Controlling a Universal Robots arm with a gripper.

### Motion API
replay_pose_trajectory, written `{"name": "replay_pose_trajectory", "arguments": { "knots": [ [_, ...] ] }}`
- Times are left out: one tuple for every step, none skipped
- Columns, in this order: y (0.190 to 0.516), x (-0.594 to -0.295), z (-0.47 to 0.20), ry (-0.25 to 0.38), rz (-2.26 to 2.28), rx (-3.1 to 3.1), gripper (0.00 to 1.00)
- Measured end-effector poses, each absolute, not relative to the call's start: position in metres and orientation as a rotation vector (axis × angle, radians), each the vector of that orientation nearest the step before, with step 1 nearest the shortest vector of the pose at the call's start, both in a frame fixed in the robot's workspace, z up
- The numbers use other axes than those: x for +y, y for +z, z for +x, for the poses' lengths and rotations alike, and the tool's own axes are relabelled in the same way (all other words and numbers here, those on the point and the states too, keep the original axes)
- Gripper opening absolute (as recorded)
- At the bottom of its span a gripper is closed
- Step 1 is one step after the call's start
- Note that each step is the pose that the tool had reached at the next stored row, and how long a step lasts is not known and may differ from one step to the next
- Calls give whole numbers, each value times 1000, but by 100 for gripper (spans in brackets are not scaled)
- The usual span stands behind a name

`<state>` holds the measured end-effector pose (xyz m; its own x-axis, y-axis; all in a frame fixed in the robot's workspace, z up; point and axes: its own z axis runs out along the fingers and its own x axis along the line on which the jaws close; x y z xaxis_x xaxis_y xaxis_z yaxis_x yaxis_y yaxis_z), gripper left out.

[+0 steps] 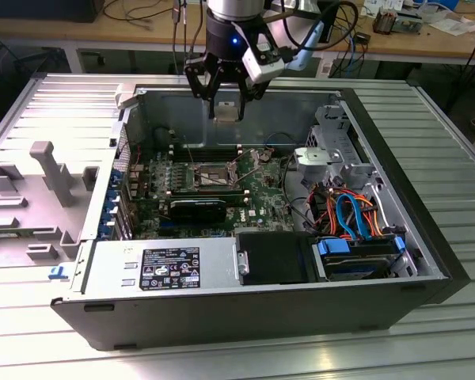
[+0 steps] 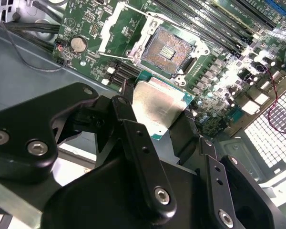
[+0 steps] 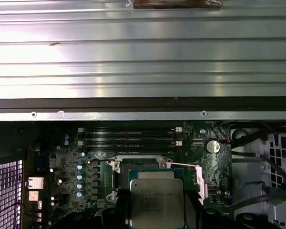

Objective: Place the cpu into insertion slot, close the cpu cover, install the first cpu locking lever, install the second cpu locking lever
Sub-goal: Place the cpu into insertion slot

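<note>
Claw (image 1: pixel 226 103) grips the cpu (image 2: pixel 157 107), hovering above the uncovered insertion slot (image 2: pixel 168 50).

Ribbed aluminium tabletop (image 1: pixel 427 142), cluttered wooden bench (image 1: pixel 87 32) behind.

silver cpu (image 2: pixel 157 107) aloft, insertion slot (image 2: pixel 168 51) open, empty

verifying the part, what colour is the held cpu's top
The cpu top is dull silver-grey, clearest in the second wrist view.
</note>
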<state>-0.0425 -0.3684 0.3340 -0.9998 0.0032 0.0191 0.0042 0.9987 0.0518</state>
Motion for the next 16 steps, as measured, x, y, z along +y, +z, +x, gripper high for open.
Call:
{"name": "replay_pose_trajectory", "arguments": {
  "knots": [
    [334,-369,-42,-81,-6,-3122,54],
    [333,-369,-42,-81,-6,-3122,54],
    [333,-369,-43,-81,-6,-3121,54],
    [333,-369,-42,-81,-6,-3122,54],
    [332,-369,-43,-81,-6,-3121,54],
    [332,-370,-43,-81,-6,-3122,54],
    [331,-370,-43,-81,-6,-3122,54],
    [331,-370,-43,-81,-6,-3121,54],
    [331,-371,-43,-81,-6,-3122,54],
    [330,-371,-43,-81,-6,-3122,54],
    [330,-371,-43,-81,-6,-3122,54],
    [330,-371,-43,-81,-6,-3122,54],
    [329,-371,-43,-81,-6,-3121,54],
    [329,-371,-43,-81,-6,-3121,54],
    [329,-371,-43,-81,-6,-3122,54],
    [329,-372,-43,-81,-6,-3121,54]
  ]
}}
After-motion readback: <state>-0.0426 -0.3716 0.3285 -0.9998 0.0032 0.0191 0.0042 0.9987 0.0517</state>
